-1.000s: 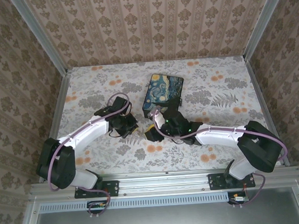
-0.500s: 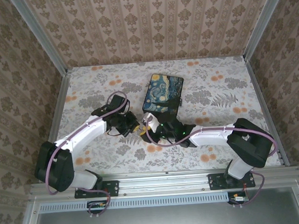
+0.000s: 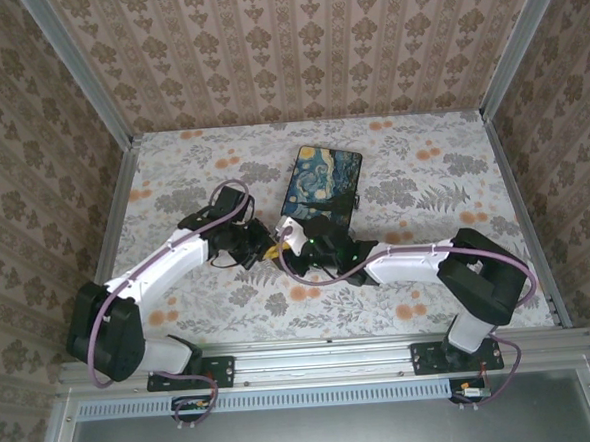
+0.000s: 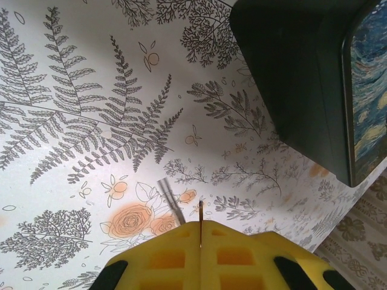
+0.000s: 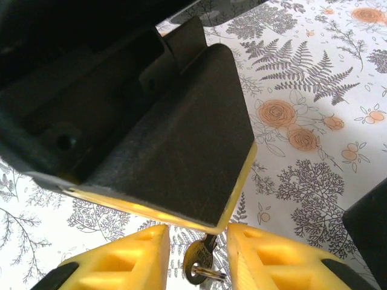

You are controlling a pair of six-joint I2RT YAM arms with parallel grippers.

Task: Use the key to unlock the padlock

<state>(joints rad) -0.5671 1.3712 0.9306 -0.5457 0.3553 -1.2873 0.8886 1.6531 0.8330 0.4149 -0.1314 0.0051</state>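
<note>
The box (image 3: 321,183) lies on the table (image 3: 422,173) behind the left gripper (image 3: 262,251) and right gripper (image 3: 286,242), the key (image 5: 197,263) between them.

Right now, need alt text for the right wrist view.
A small metal key pokes out from the tip of the shut left gripper, between the right gripper's open yellow fingers without touching them. Behind: floral tablecloth, with a black box corner at lower right.
</note>
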